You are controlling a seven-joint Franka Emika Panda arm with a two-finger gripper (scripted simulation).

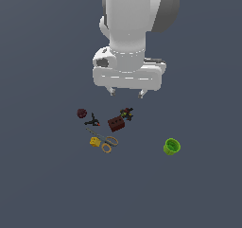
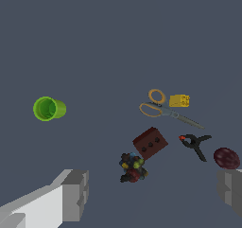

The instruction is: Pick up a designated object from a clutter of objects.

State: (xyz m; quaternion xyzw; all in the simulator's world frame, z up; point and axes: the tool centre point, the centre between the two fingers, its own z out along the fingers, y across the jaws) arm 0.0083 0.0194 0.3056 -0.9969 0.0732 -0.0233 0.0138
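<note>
The small dark lumpy, spiky toy with red, green, yellow and blue specks (image 1: 126,113) (image 2: 132,167) lies on the flat grey-blue surface (image 1: 47,184) (image 2: 94,42), below my pincer (image 1: 126,93) and not in contact with it. In the wrist view it sits between my two fingers, nearer the left finger pad (image 2: 75,195) than the other one (image 2: 231,191).

Adjacent items:
- A dark red-brown rectangular brick with holes (image 1: 116,123) (image 2: 150,143) lies just beside the toy; whether they touch cannot be determined.
- A black clamp-like tool with red tips (image 1: 92,121) (image 2: 194,144) lies past the brick.
- A maroon ball (image 1: 82,113) (image 2: 226,158) lies beyond the clamp, close to one finger pad in the wrist view.
- Scissors with tan ring handles (image 1: 107,142) (image 2: 163,109) and a small yellow block (image 1: 95,142) (image 2: 179,100) lie together on the far side of the brick from the toy.
- A green cup stands upright well apart from the group, toward the exterior view's right.

Clearance: the side of the toy away from the brick is open surface. Nothing lies on top of the toy. Open surface surrounds the group on all sides.

Pincer state: released, fingers spread wide, holding nothing and touching nothing, raised above the surface.
</note>
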